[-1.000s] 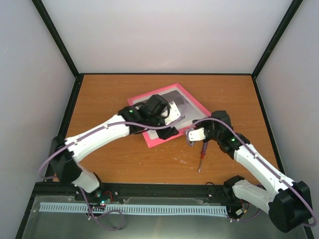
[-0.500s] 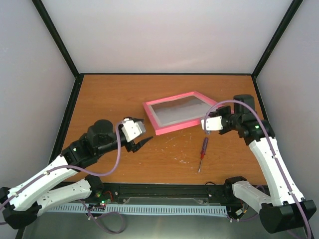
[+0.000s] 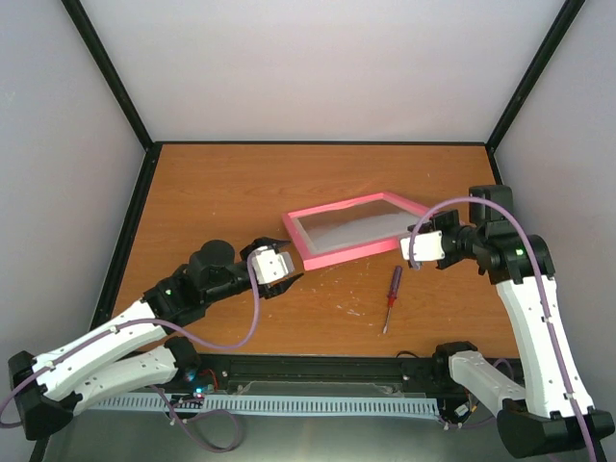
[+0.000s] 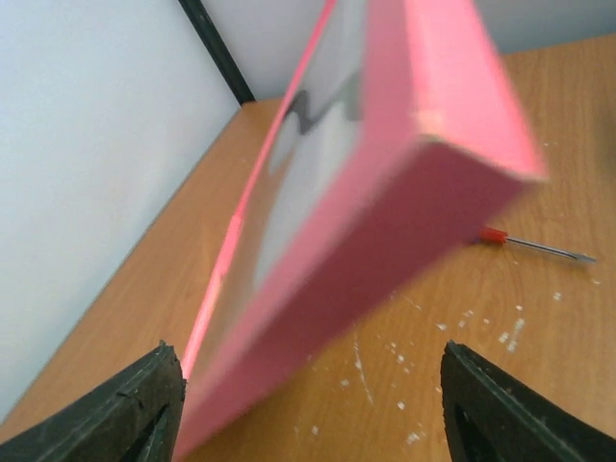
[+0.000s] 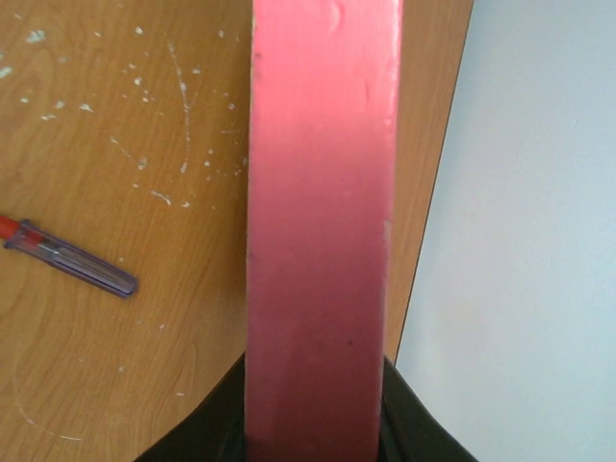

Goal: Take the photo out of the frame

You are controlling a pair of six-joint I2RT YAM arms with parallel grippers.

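Frame and tools at the moment shown. The frame (image 3: 351, 249) hung raised and tilted over the middle of the table (image 3: 212, 192), somewhat toward its right edge. In the left wrist view its lower corner looked clear of the wood. The photo could not be told apart as a separate sheet. Only a pale grey panel (image 3: 348, 223) showed inside the pink border, so you had to presume the print lay behind or within it. You could judge the frame stiff, thin and light enough for one tool to carry by an edge. Its smooth painted border was probably slippery, and any glazing in it would have been fragile. The border was therefore the place to take hold, never the grey face. The print itself would likely have been limp and easily creased, best taken near one edge. Your right tool (image 3: 414, 246) was pinched on the frame's right-hand edge, and the pink strip ran straight between its dark jaws in the right wrist view. Your left tool (image 3: 281, 270) stood spread wide and held nothing, its fingers (image 4: 135, 409) to either side of the frame's lower corner. A screwdriver (image 3: 391, 296) lay apart on the table, nearer the front edge.
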